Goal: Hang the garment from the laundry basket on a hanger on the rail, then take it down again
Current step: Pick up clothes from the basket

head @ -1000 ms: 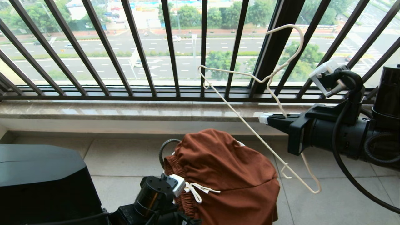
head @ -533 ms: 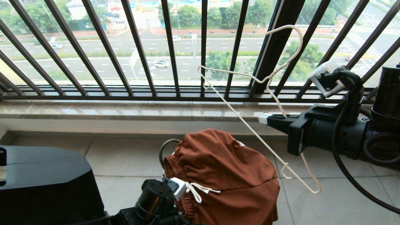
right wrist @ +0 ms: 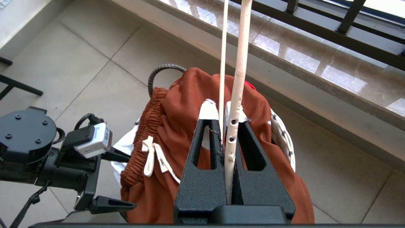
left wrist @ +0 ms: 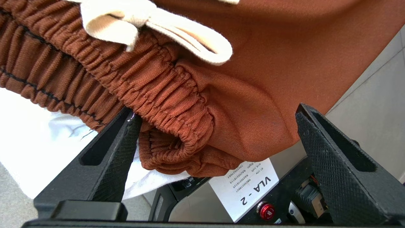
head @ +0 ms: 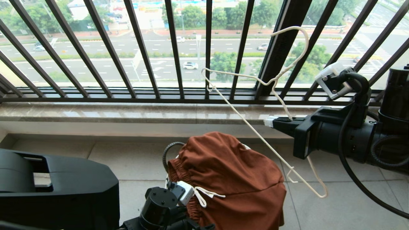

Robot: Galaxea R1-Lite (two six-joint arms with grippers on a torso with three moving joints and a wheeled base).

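Pale floor tiles (head: 127, 163) run up to a marble sill (head: 127, 113) beneath the black balcony railing (head: 143, 48), with a road and trees beyond the bars. You have the laundry basket (right wrist: 284, 136) on the floor near the sill, its dark wire handle arching up at the back and its white liner showing at the sides. Heaped over it lies the garment (head: 230, 172), the rust-brown shorts, with the gathered waistband turned toward your left side and the white drawstring (head: 203, 195) hanging off it. Your left gripper (left wrist: 215, 136) sits low at the waistband edge with its jaws spread wide; a fold of the elastic band lies between them, pressed against one finger (left wrist: 120, 148) while the other finger (left wrist: 329, 142) stands clear of the cloth, so nothing is clamped. Your right gripper (head: 271, 122) reaches in level from the right, above and beside the basket, with its jaws pinched tight on the hanger (head: 255, 134). That thin cream-white wire frame is held tilted: its hook rises against the railing bars, one shoulder points toward the window, and the other end dips toward the floor to the right of the shorts, not touching them. A black housing (head: 64, 188) fills the lower left of the head view.
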